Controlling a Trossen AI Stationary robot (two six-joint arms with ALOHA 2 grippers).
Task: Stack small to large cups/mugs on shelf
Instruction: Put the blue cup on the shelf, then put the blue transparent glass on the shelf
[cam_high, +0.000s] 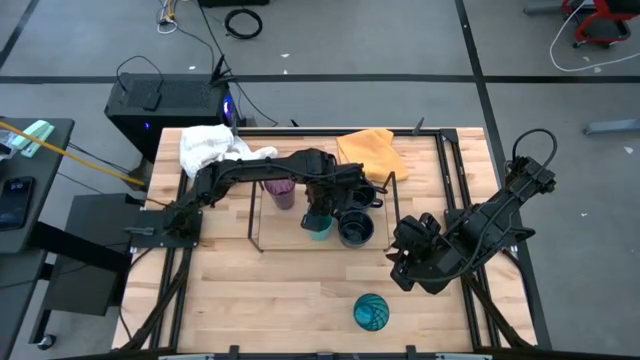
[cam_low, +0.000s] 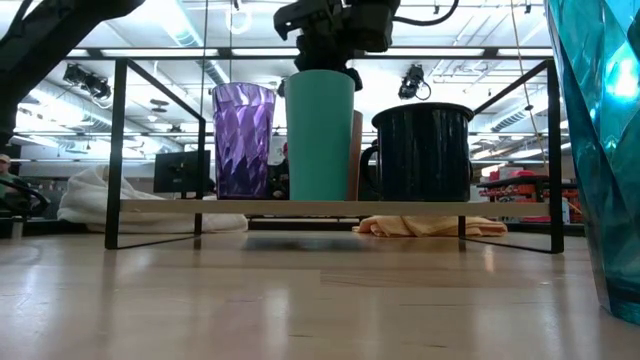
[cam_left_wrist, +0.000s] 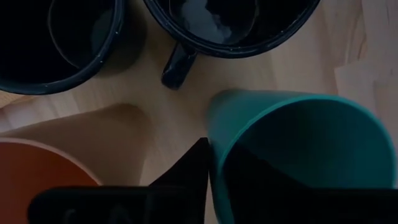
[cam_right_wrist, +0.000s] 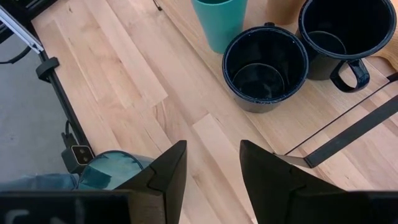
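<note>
Two end effectors: left end effector (cam_high: 320, 212) over small teal cup (cam_low: 320, 135) on shelf (cam_low: 330, 208), finger state indeterminate; right end effector (cam_right_wrist: 213, 168) spread, hovering above tabletop (cam_high: 280, 290).

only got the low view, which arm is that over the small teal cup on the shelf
Observer: That is the left gripper. The high view shows the left arm reaching across the shelf to the small teal cup.
Operator: i see one navy mug, any more behind it
Observer: Yes, a second navy mug stands behind the front navy mug.
Operator: where's the right arm
Observer: The right gripper hovers open and empty over the table, between the shelf and the patterned teal-blue cup.
</note>
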